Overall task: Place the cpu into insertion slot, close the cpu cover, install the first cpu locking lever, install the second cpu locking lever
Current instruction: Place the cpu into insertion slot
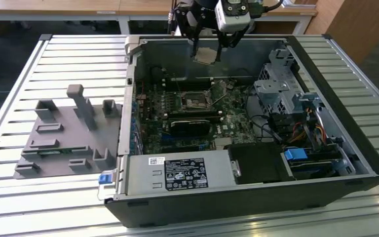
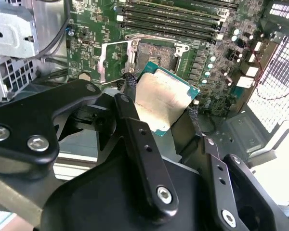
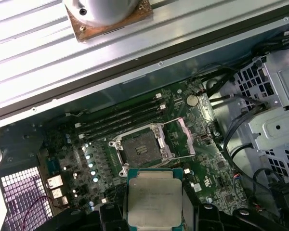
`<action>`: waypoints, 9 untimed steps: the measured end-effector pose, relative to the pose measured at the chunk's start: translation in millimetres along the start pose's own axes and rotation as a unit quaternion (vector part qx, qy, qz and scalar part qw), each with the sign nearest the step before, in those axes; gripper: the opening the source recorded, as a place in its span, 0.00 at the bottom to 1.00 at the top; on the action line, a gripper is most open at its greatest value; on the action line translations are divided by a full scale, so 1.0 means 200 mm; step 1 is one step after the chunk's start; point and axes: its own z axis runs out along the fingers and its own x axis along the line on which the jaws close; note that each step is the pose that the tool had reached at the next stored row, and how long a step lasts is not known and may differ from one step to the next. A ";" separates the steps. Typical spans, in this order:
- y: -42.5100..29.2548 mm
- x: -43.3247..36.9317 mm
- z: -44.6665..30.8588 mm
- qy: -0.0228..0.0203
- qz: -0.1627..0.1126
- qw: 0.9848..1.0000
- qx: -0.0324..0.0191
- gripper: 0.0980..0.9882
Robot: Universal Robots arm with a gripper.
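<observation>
My gripper (image 1: 207,51) is shut on the cpu (image 1: 206,56), a flat square chip with a dull silver top, held by its edges above the far part of the open computer case. Both wrist views show the cpu (image 2: 161,98) (image 3: 154,197) between the black fingers (image 2: 130,120). Below it on the green board lies the insertion slot (image 1: 195,100) (image 2: 154,55) (image 3: 140,147), a square socket with a dark centre and nothing in it. The cpu cover (image 2: 113,60) (image 3: 183,137), a thin silvery frame, stands swung open beside the socket.
The case (image 1: 347,148) lies open on a slatted metal table. Inside are long memory slots (image 3: 120,120), a black module (image 1: 191,123), a power supply (image 1: 176,173) and a metal drive cage (image 1: 282,94) with cables. A grey fixture tray (image 1: 64,133) sits at the exterior view's left.
</observation>
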 end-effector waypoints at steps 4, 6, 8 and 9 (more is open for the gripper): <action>0.000 0.000 0.001 -0.001 0.017 1.000 0.000 0.49; 0.000 0.000 0.001 -0.002 0.025 1.000 0.000 0.49; 0.000 0.000 0.001 -0.003 0.034 0.999 -0.001 0.49; 0.000 0.000 0.001 -0.003 0.038 0.999 -0.001 0.49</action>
